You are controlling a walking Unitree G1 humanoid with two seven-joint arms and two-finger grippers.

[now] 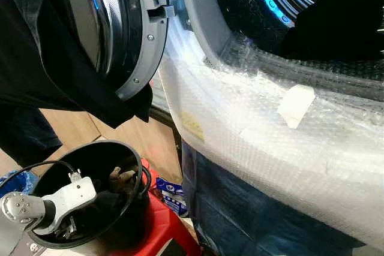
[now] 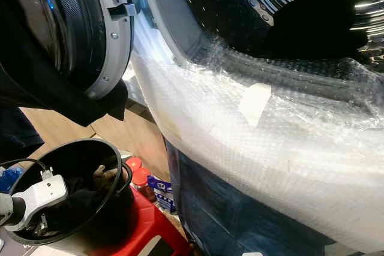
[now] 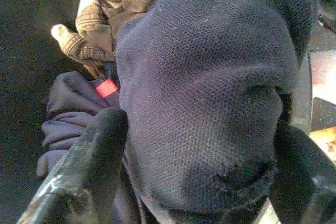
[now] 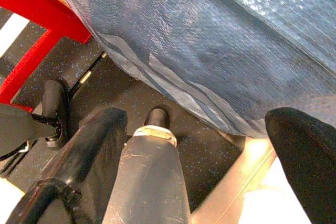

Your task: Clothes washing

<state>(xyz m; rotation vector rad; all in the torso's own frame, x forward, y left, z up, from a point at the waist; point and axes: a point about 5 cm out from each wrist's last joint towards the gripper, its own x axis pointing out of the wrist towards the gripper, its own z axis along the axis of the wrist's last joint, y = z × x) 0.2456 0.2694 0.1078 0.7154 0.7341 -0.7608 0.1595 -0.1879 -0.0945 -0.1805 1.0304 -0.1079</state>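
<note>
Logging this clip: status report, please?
Left gripper down in black bucket, fingers around navy garment. Right gripper idle, open, near floor. Washer door open; black cloth draped over it.

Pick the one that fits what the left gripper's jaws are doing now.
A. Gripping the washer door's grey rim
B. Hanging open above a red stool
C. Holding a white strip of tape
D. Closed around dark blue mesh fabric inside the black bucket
D: the left wrist view shows the left gripper with its jaws on either side of a dark blue mesh garment, and the head view shows that arm reaching into the black bucket.
</note>
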